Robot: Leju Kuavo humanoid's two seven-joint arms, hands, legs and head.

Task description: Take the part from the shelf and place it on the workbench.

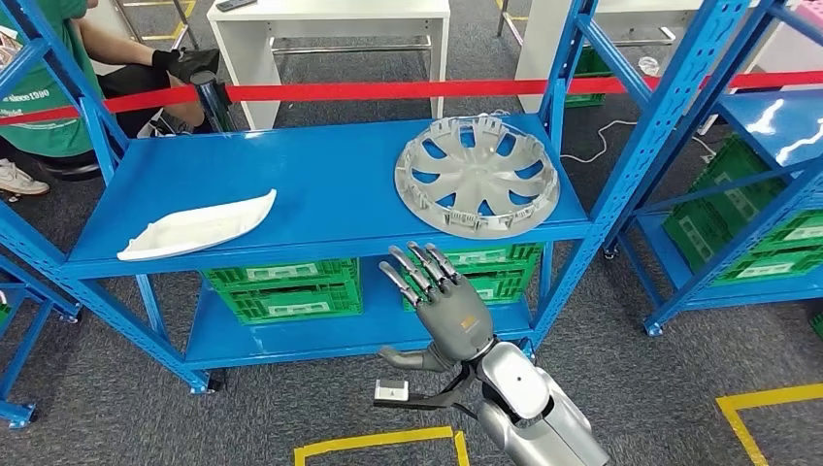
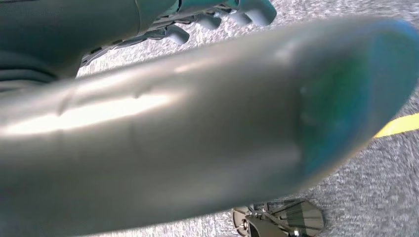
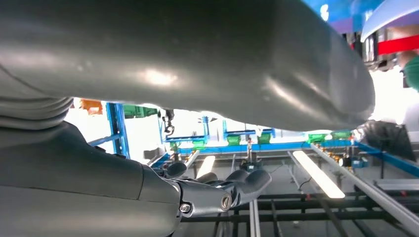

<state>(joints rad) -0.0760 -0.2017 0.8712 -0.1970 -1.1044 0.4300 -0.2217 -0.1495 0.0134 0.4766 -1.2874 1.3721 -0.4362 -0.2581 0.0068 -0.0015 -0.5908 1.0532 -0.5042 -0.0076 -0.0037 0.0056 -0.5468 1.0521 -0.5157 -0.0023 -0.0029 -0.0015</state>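
Observation:
A silver wheel cover (image 1: 477,175) lies flat at the right end of the blue shelf's upper board (image 1: 330,184). A long white curved plastic part (image 1: 199,225) lies near the board's left front edge. My right hand (image 1: 442,306) is raised just below the front edge, under the wheel cover, fingers spread and empty, touching nothing. In the right wrist view its dark fingers (image 3: 237,185) stretch out with nothing in them. My left hand (image 2: 148,133) hangs over grey carpet, its thick thumb close to the lens and its fingers (image 2: 207,19) holding nothing.
Green crates (image 1: 281,288) fill the lower shelf. A red barrier tape (image 1: 388,90) runs behind the shelf, with a white table (image 1: 330,24) and a seated person (image 1: 49,87) beyond. Another blue shelf (image 1: 767,194) stands at the right. Yellow tape (image 1: 378,445) marks the floor.

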